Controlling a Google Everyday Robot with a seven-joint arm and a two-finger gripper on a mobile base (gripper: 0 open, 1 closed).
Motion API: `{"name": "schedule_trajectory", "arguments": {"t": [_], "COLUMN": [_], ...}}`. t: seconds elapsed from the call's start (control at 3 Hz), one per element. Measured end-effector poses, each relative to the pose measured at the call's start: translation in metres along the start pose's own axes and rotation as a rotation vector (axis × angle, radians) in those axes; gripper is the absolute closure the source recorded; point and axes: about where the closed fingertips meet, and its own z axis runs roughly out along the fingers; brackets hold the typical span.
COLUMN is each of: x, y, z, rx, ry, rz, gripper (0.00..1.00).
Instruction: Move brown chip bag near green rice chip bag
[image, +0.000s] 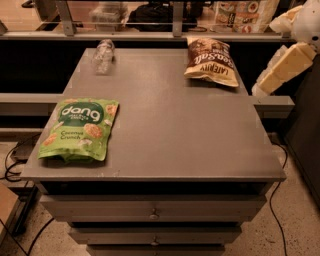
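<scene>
1. Nearest to the camera are the drawer fronts (155, 214) of a grey table (175, 125), each with a small knob. Dark cables (11, 165) lie on the floor at the left.
2. The green rice chip bag (80, 129) lies flat on the near-left corner of the table top, close to the left edge. Its white "dang" logo is the right way up for the camera.
3. The cream-coloured gripper (265, 85) is at the right side, just beyond the right edge of the table, above a grey ledge (272, 102). It touches neither bag, and it is open.
4. The brown chip bag (210, 61) lies at the far-right part of the table top, with its lettering upside down for the camera. It is well apart from the green bag, diagonally across the table.
5. A clear plastic bottle (103, 55) seems to lie on its side at the far-left corner.
6. Behind the table runs a metal rail (150, 36).
</scene>
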Motion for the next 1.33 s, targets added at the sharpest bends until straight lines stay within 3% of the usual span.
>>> {"name": "schedule_trajectory", "arguments": {"t": [0.33, 1.0, 1.33], "x": [0.000, -0.025, -0.025], "y": [0.000, -0.074, -0.117], "z": [0.000, 0.059, 0.107], "rx": [-0.001, 0.025, 0.059], "ry": [0.000, -0.194, -0.236], "rz": [0.000, 0.064, 0.138], "gripper": [0.00, 0.00, 0.00]}}
